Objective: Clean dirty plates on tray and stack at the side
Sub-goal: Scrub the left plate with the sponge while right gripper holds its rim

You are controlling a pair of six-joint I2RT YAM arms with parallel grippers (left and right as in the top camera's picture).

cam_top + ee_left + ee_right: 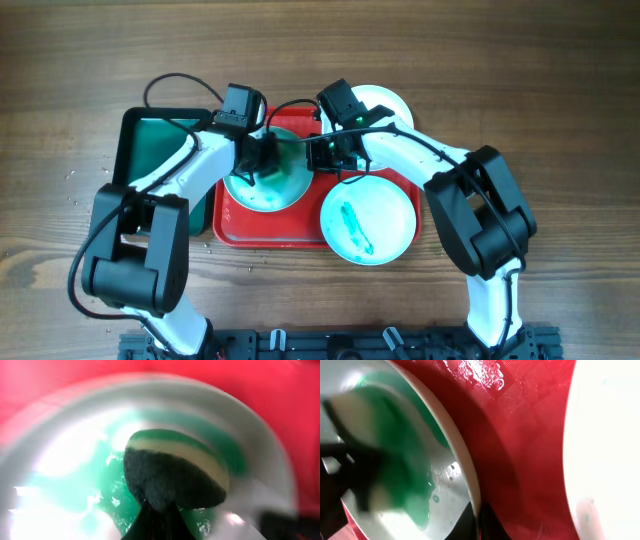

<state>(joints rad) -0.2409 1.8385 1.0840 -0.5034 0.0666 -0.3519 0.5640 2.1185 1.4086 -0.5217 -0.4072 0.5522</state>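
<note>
Wet round white plate (262,188): green-smeared, on the left half of the large red plastic tray (285,230)
Left claw (155,519): clamped on a green, yellow and dark scouring sponge (175,472) pressed to it
Right claw (472,522): gripping that plate's rim
Second white plate (368,222): teal streak, overlapping the tray's near right corner
Third white plate (385,102): far right corner, partly hidden

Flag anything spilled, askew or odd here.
The front plate, streaked teal, overhangs the red tray's near right corner onto the table. Wet spatter lies on the tray floor beside the left plate.
</note>
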